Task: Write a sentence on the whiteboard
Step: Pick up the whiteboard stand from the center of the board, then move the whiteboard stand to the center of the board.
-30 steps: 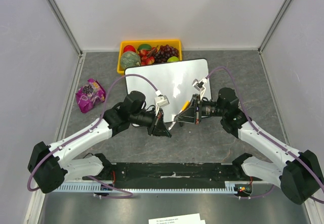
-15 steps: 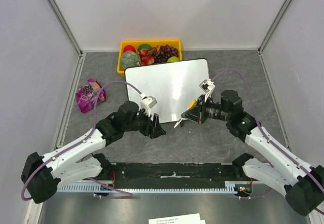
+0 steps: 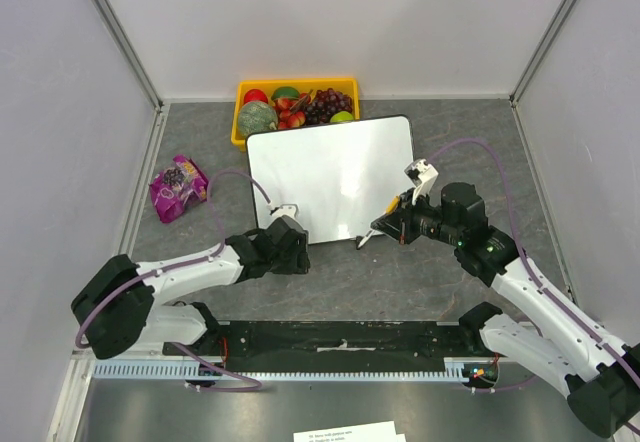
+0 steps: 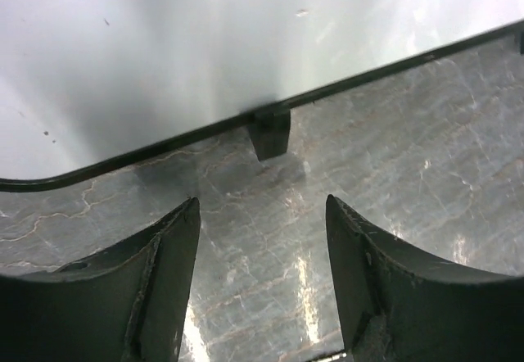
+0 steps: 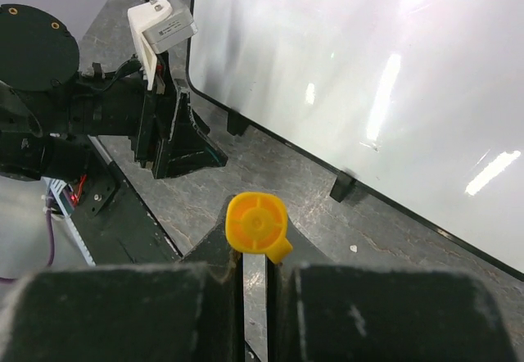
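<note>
The whiteboard (image 3: 330,177) lies flat in the middle of the table, and no sentence shows on its glossy face, only glare. My right gripper (image 3: 378,230) hovers over the board's near right edge, shut on an orange marker (image 3: 391,205). The right wrist view shows the marker's round orange end (image 5: 256,224) sticking up between that gripper's (image 5: 254,264) jaws, with the whiteboard (image 5: 368,75) beyond. My left gripper (image 3: 297,252) sits low at the board's near left corner. In its wrist view the left gripper (image 4: 262,202) stands open over bare table, just short of the whiteboard's (image 4: 205,51) black frame.
A yellow tray (image 3: 241,97) of fruit stands against the far edge of the board. A purple bag (image 3: 178,187) lies at the left. Grey walls close in the table on three sides. The left arm's wrist (image 5: 164,124) lies close to the board's near edge.
My left gripper has opened and drawn back to the near left, sinking low by the board's edge. My right gripper has shifted right, still holding the marker.
</note>
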`<action>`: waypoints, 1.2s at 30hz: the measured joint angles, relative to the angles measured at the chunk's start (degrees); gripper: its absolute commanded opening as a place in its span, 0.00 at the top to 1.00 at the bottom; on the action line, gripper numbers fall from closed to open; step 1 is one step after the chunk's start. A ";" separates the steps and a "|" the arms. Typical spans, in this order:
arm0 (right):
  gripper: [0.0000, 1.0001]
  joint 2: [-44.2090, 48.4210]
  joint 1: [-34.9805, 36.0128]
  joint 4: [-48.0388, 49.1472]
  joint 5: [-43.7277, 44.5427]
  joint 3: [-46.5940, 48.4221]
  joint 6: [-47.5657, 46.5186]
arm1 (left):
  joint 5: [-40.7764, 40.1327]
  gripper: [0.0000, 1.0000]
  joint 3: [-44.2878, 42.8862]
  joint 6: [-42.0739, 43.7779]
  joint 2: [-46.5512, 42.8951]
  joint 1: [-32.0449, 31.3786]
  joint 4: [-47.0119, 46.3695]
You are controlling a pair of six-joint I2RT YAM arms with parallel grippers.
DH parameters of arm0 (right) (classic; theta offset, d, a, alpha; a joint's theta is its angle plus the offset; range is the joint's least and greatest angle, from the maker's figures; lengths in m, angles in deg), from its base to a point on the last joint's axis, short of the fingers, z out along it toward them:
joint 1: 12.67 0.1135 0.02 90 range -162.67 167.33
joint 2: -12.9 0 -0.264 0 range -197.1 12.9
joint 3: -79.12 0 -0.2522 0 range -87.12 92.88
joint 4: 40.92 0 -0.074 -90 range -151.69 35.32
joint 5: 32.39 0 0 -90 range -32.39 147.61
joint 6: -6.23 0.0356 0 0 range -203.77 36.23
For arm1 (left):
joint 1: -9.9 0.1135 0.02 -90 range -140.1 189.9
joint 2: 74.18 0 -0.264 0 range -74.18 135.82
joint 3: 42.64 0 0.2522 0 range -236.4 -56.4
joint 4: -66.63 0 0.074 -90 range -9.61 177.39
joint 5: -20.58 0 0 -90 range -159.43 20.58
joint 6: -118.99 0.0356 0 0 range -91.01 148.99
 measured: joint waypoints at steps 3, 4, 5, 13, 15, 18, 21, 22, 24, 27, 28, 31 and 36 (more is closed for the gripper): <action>1.00 0.04 0.00 -0.55 0.28 0.00 -0.42 | -1.90 0.36 0.00 -1.05 1.81 -0.09 -1.16; 1.00 0.04 0.00 -0.68 0.35 0.00 -0.48 | -2.29 0.37 0.00 -1.29 2.45 -0.09 -1.88; 1.00 0.04 0.00 -0.83 0.39 0.00 -0.59 | -2.97 0.39 0.00 -1.49 3.23 -0.11 -2.64; 1.00 0.04 0.00 -1.53 0.39 0.00 -1.42 | -7.91 0.74 -3.80 -2.40 9.66 -0.11 -4.72; 1.00 0.04 0.00 -1.57 0.42 0.00 -1.49 | -8.55 0.84 -4.24 -2.60 10.45 -0.11 -4.63; 1.00 0.07 0.00 -1.60 0.39 0.00 -1.51 | -9.03 0.97 -4.31 -2.78 10.49 -0.35 -4.48; 1.00 0.09 0.00 -1.60 0.39 0.00 -1.53 | -9.27 0.98 -4.31 -2.95 10.47 -0.50 -4.37; 1.00 0.09 0.00 -1.62 0.42 0.00 -1.51 | -9.29 0.98 -4.31 -2.99 10.45 -0.61 -4.33; 1.00 0.09 0.00 -1.68 0.39 0.00 -1.51 | -9.42 0.98 -4.31 -3.32 10.40 -0.94 -4.20; 1.00 0.11 0.00 -1.73 0.42 0.00 -1.53 | -10.08 0.98 -4.04 -4.98 9.81 -2.23 -3.30; 1.00 0.13 0.00 -1.75 0.42 0.00 -1.51 | -10.19 0.98 -3.80 -5.86 9.40 -2.97 -2.78; 1.00 0.35 0.00 -1.81 0.42 0.00 -1.51 | -11.06 0.98 -2.93 -8.98 7.93 -6.43 -0.94; 1.00 1.11 0.00 -1.99 0.44 0.00 -1.51 | -13.35 0.98 -2.67 -15.74 7.23 -14.05 1.92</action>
